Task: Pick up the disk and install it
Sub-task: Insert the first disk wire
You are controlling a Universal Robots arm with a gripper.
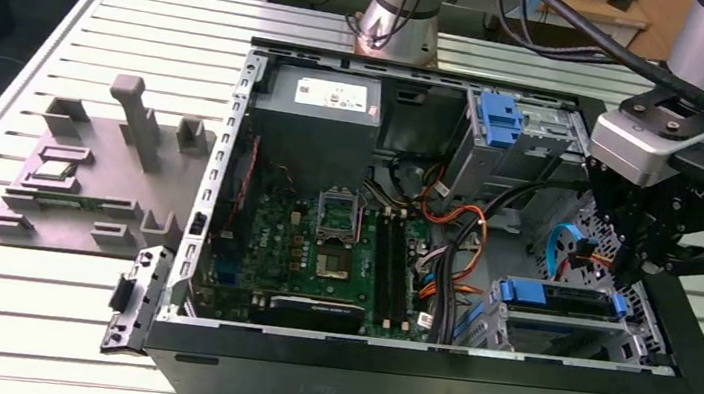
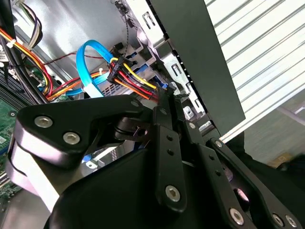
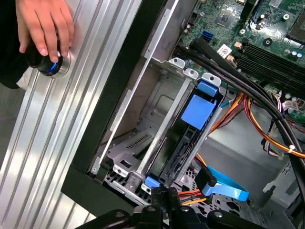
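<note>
The disk (image 1: 560,299) sits in the metal drive cage (image 1: 564,334) at the case's corner on the exterior view's right, its blue plastic rail facing up. In the first wrist view the disk (image 3: 177,148) stands on edge in a cage slot, dark body with a blue tab (image 3: 198,110). My gripper (image 1: 633,270) hangs just above and behind that cage, by the case's wall. Its black fingers (image 2: 167,102) lie together with nothing between them, next to a bundle of power plugs. In the first wrist view the gripper (image 3: 162,194) tip is close to the disk's end.
The open computer case (image 1: 439,369) lies on a slatted aluminium table (image 1: 28,318). Inside are a grey power supply (image 1: 316,102), a blue bracket (image 1: 503,115), the motherboard (image 1: 319,243) and loose cables (image 1: 449,229). A grey fixture (image 1: 100,176) lies beside it. A person's hand (image 3: 45,24) rests on a black button (image 3: 47,66).
</note>
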